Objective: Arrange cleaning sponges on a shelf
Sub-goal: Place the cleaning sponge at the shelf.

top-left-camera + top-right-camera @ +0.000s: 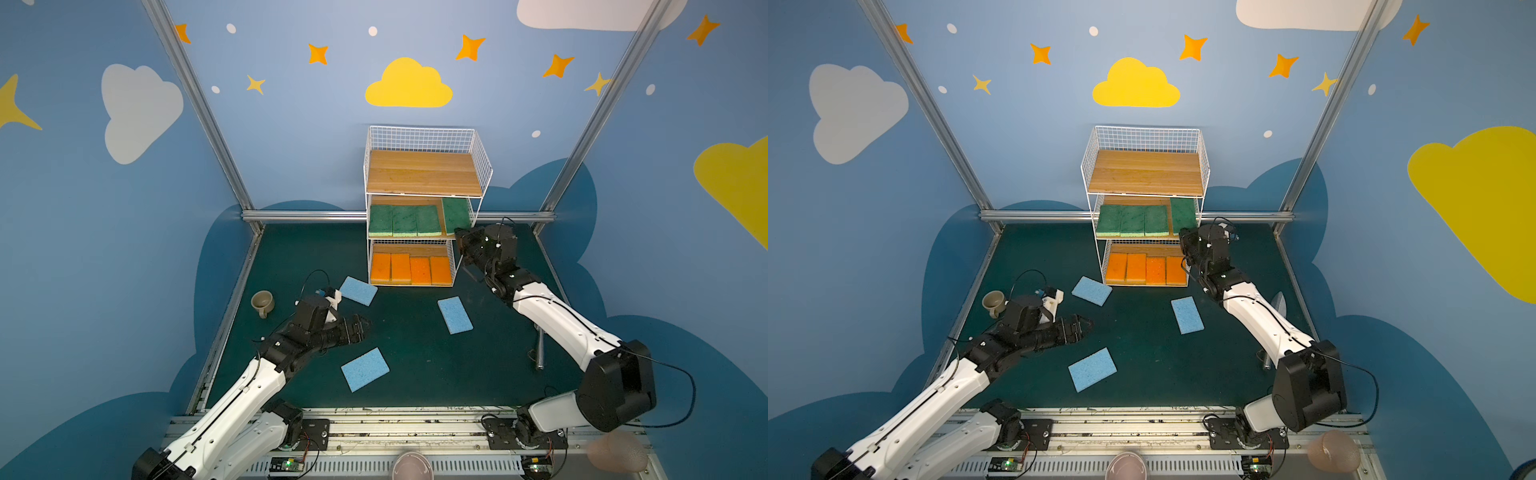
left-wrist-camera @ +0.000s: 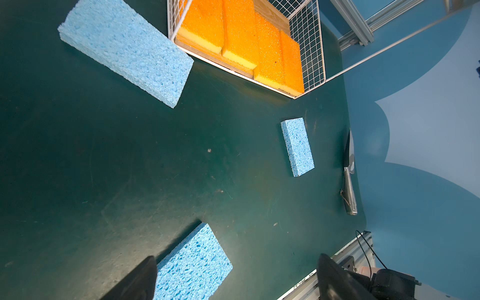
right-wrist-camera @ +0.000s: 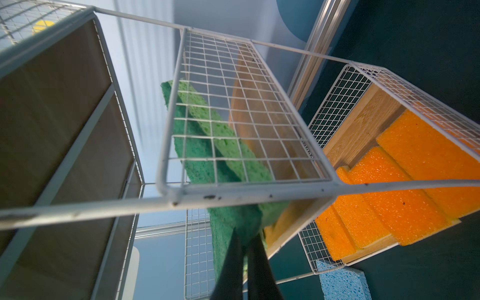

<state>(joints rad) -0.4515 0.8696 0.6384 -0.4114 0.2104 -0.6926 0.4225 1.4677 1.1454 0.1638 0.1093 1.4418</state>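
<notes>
Eleven sponges and a three-tier wire shelf (image 1: 424,172), which stands at the far middle of the dark green table (image 1: 415,386). On the bottom plank, four orange sponges (image 1: 411,269) lie side by side in a row, yellow undersides showing at their near edges. On the middle plank, three green sponges (image 1: 401,221) form a like row at the left. A fourth green sponge (image 1: 456,214) sits at the right end of that tier, just inside the wire side wall and set farther back than the three. The right gripper (image 3: 245,237) is at the near right corner of the middle tier, its jaws pressed together on the near end of the fourth green sponge, which reaches away from the fingers into the tier. That sponge is tilted, not flat on the plank. The left gripper (image 1: 365,323) hovers over the left half of the table with its jaws spread wide and nothing between them. It is between the far-left blue sponge (image 1: 358,290), which lies just before the shelf's near left corner, and the near blue sponge (image 1: 365,369), touching neither. The right blue sponge (image 1: 455,315) lies near the table's middle, well apart from both grippers. A beige cup (image 1: 262,302) stands at the left edge.
</notes>
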